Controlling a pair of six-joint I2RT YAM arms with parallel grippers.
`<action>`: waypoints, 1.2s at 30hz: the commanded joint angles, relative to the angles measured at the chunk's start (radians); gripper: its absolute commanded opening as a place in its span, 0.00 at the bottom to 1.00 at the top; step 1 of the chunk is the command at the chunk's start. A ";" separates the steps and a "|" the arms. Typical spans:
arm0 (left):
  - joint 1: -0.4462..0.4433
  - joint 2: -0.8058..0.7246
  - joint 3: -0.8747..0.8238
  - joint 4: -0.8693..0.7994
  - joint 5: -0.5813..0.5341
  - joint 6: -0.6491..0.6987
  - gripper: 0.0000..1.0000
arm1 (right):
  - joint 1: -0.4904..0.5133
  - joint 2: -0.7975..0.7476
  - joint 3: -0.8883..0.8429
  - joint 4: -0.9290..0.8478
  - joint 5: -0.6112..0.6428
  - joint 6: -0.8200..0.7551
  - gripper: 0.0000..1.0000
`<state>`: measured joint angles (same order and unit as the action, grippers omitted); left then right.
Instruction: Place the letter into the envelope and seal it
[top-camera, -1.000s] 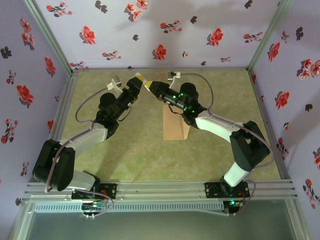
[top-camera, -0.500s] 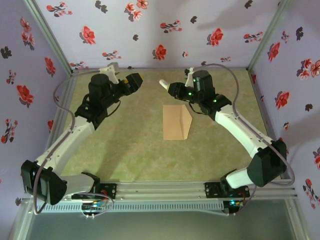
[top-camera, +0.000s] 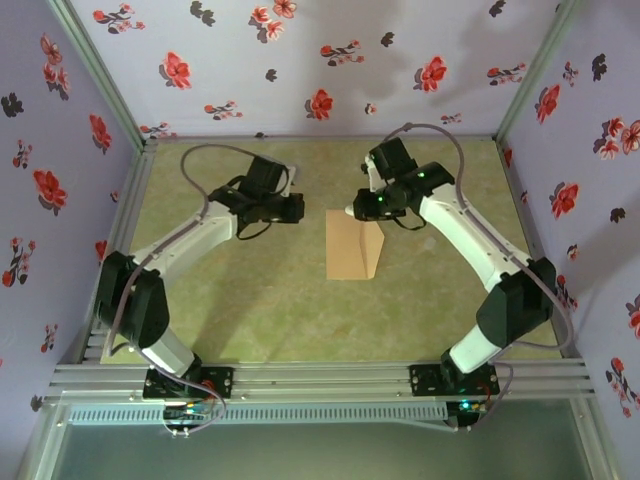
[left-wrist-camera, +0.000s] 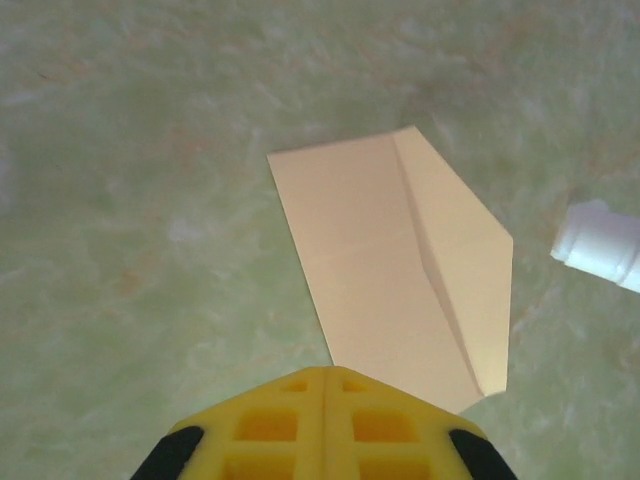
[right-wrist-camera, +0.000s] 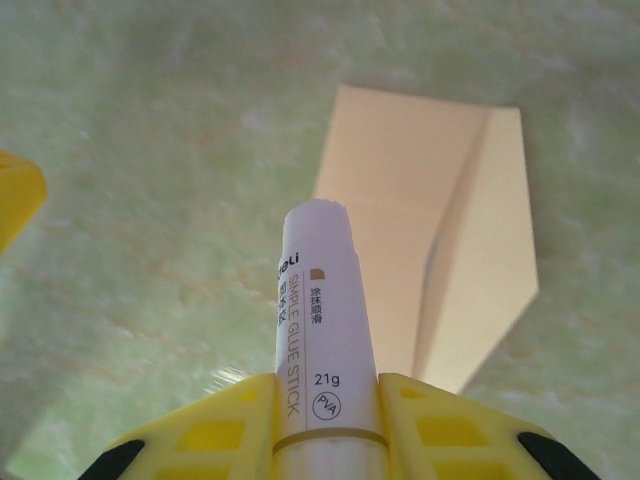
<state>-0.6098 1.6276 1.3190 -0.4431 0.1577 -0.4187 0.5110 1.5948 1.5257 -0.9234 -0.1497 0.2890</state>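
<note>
Worktop (top-camera: 260, 310): green mottled surface, flat. It carries the envelope; both arm bases are bolted at its near edge.
Envelope (left-wrist-camera: 370, 270): tan kraft, lying flat approx. mid-worktop, long axis running near-to-far, between the two arms and just nearer than both sets of fingers.
Envelope handling: judged v. light, thin and flexible, w/ low friction on the worktop. It is likely to slide or buckle under any sideways drag, so it should be pinned down before rubbing anything over it.
Letter: judged to be already inside; the kraft paper hides the contents, so this cannot be confirmed.
Flap (left-wrist-camera: 465, 250): triangular and open, pointing to the robot's R. A shadow along the crease suggests it sits slightly lifted off the worktop.
Hold pts: the flat body offers no edge to pinch from above, so press down on the body near the crease. The flap tip and its raised free edge are the best place to take hold for folding.
Left fingers (left-wrist-camera: 270, 420): clenched tip to tip, nothing seen between them. They hover just L of the envelope's far end, apart from it.
Right fingers (right-wrist-camera: 215, 435): clamped on the glue stick, low on its barrel, over the envelope's far end.
Glue stick (right-wrist-camera: 318, 330): white rigid cylinder marked 21g PVA, w/ a smooth barrel. Cap on or off cannot be told.
Risk: glue-stick drag may shift or crease the flap if nothing pins the envelope.
Back wall (top-camera: 300, 70): lilac floral panel, well beyond all items.
</note>
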 joint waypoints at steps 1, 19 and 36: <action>-0.038 0.040 -0.016 0.047 -0.044 -0.005 0.00 | 0.011 0.032 0.030 -0.117 0.127 -0.057 0.05; -0.163 0.256 -0.110 0.300 -0.117 -0.291 0.00 | 0.054 0.294 0.182 -0.236 0.124 -0.086 0.03; -0.188 0.330 -0.181 0.384 -0.132 -0.376 0.00 | 0.057 0.415 0.264 -0.324 0.098 -0.094 0.02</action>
<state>-0.7883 1.9369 1.1515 -0.0776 0.0513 -0.7696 0.5594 1.9984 1.7615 -1.2064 -0.0410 0.2092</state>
